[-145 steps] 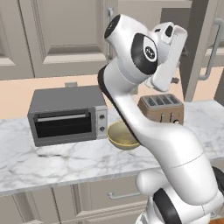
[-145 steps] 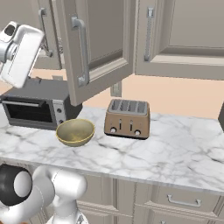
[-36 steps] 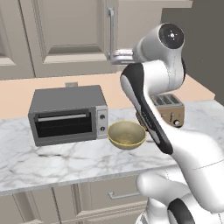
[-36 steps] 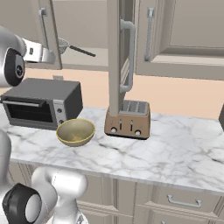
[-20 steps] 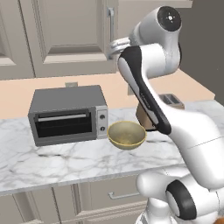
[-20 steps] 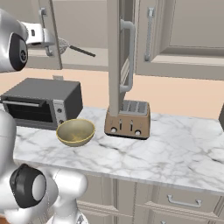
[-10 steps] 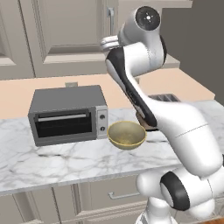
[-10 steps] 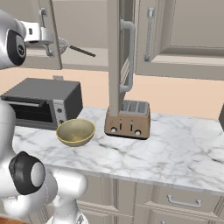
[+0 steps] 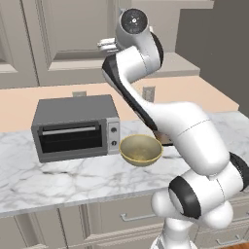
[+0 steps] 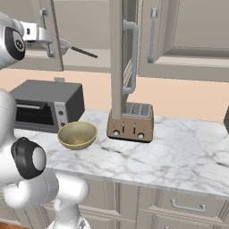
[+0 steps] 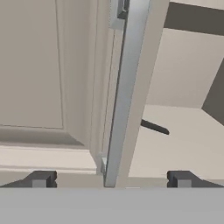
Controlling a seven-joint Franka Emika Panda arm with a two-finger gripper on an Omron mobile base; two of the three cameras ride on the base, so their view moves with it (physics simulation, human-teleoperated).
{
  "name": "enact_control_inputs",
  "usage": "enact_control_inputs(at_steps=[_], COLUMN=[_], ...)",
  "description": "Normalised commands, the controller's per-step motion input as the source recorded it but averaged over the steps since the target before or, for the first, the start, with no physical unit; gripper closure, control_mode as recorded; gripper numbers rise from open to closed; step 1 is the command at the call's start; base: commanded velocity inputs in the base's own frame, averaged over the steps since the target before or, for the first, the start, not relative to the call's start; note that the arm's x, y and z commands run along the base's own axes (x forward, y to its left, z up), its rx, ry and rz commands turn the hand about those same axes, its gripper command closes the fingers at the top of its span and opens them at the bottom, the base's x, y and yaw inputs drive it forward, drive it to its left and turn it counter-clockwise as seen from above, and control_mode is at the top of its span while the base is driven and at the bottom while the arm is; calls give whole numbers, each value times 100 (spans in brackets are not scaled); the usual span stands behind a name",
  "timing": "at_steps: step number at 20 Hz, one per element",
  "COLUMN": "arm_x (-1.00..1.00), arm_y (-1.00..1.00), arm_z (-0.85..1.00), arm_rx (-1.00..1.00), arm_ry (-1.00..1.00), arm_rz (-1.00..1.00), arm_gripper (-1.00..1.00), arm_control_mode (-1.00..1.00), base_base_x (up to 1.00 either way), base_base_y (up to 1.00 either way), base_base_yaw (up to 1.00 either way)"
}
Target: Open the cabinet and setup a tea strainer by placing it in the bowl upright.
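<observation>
On the left of the marble counter (image 10: 188,152) sits a grey toaster oven (image 10: 42,109), with the yellowish-olive bowl (image 10: 77,134) just beside it on the right and a brown toaster (image 10: 130,121) further right. Up on the wall, the cabinet (image 10: 179,36) has its right door (image 10: 123,58) swung wide, edge-on from the right. The left door (image 10: 49,36) is closed or nearly so, and the gripper (image 10: 47,38) is right at it, jaws spread wide and holding nothing, straddling the door's long silver handle (image 11: 124,87). The tea strainer (image 10: 65,45) lies on the pale shelf just right of the gripper, its dark handle (image 10: 85,52) pointing right. To do this well, I'd say close squarely on the bar, then pull along the hinge's arc, keeping clear of the strainer.
</observation>
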Motion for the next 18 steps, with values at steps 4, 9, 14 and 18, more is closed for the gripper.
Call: enact_control_inputs(at_steps=[4, 9, 14, 18], arm_x=[46, 44, 37, 24], arm_y=[0, 0, 0, 0], arm_z=[0, 0, 0, -2], arm_rx=[0, 0, 0, 0], arm_ry=[0, 0, 0, 0], arm_rz=[-2, -2, 0, 0], arm_gripper=[-100, -100, -100, -100], arm_control_mode=[-100, -100, -100, -100], base_base_x=[0, 0, 0, 0], base_base_y=[0, 0, 0, 0], base_base_yaw=[0, 0, 0, 0])
